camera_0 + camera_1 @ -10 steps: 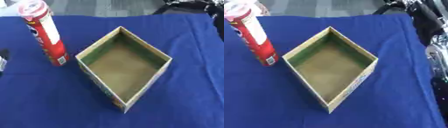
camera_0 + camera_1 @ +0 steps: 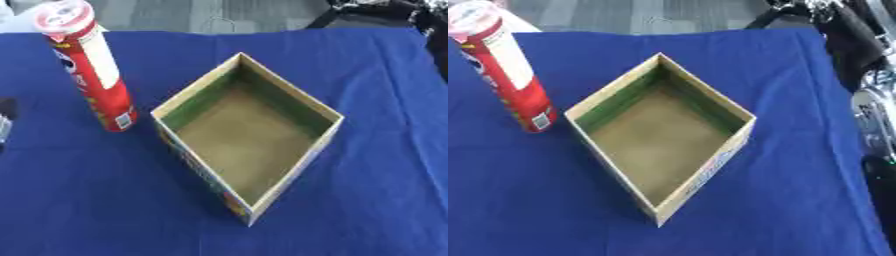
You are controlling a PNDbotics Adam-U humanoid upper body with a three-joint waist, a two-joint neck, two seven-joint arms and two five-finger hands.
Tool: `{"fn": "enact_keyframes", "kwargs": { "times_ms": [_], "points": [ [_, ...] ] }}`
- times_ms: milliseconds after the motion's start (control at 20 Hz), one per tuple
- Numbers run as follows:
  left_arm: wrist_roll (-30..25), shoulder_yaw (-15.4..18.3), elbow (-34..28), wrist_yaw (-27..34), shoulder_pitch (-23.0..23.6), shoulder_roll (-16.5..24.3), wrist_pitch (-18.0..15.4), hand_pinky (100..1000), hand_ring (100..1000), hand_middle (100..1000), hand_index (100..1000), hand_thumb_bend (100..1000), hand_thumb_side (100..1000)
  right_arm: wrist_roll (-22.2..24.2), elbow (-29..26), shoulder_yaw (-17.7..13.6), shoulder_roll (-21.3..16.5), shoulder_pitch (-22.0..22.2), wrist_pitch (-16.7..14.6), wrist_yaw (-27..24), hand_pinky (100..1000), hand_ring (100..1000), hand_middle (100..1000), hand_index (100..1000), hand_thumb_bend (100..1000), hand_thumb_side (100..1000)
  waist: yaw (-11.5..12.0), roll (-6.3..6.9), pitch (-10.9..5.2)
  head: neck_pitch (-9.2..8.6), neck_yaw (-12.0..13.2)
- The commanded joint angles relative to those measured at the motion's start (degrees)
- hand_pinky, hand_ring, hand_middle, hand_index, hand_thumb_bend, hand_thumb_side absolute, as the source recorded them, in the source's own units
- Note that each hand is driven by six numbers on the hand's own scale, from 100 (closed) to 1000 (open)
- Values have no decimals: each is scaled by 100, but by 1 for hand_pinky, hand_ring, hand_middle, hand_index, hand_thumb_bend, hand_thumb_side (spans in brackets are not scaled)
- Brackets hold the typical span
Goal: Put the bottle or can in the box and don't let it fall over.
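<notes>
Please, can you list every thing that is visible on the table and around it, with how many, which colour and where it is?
can: one, tall tube, red and white with a pale lid, standing upright on the cloth at the left, beside the box and apart from it.
box: one, open on top, cardboard brown with green inner walls and printed outer sides, middle of the table, nothing inside.
tablecloth: one, dark blue, covering the whole table.
floor: grey, beyond the far edge.
dark equipment: black shapes at the far right corner; what they are cannot be told.
robot part: a small dark piece at the left edge; no fingers can be seen.
</notes>
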Motion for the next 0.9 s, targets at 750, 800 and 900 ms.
{"fn": "enact_keyframes", "kwargs": {
  "times_ms": [750, 800, 900],
  "points": [
    [-355, -495, 419, 168, -866, 496, 741, 873, 718, 799, 873, 552, 371, 59, -45, 16, -39, -95, 18, -2, 962, 855, 892, 910, 100, 523, -74, 13, -189, -51, 111],
    [-412, -555, 487, 187, -960, 504, 772, 873, 718, 799, 873, 552, 371, 70, -44, 28, -27, -103, 19, -8, 962, 855, 892, 910, 100, 523, -101, 11, -204, -43, 131],
    [-562, -664, 690, 214, -1224, 517, 817, 880, 727, 804, 878, 562, 372, 78, -41, 33, -22, -112, 19, -14, 962, 855, 891, 909, 100, 523, -123, 8, -209, -51, 140]
  ]
}}
